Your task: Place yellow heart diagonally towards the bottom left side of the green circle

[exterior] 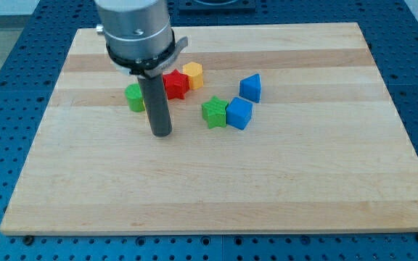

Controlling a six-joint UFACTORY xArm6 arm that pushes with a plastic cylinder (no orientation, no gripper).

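Six blocks showed clearly on the wooden table (281, 188), with a sliver of yellow beside the rod that may have been a seventh. No pincer was fitted to the arm, so nothing could be said of one being apart or together; the arm ended in a straight dark rod, and my tip (162, 135) rested on the table at about 5 o'clock from the green circle (134, 96), near it but with bare wood showing between. The green circle lay just at 9 o'clock of the rod, partly hidden by it. A thin yellow edge (146, 109) peeped out against the rod's 9 o'clock side, below the green circle; whether it was the yellow heart could not be told. The red star (175, 84) sat at 3 o'clock of the rod, touching the orange-yellow hexagonal block (193, 74) at its 1 o'clock. Farther toward 3 o'clock, the green star (213, 112) touched the blue cube (239, 113). Another blue block (250, 87), of unclear angular shape, stood just at 1 o'clock of the blue cube.
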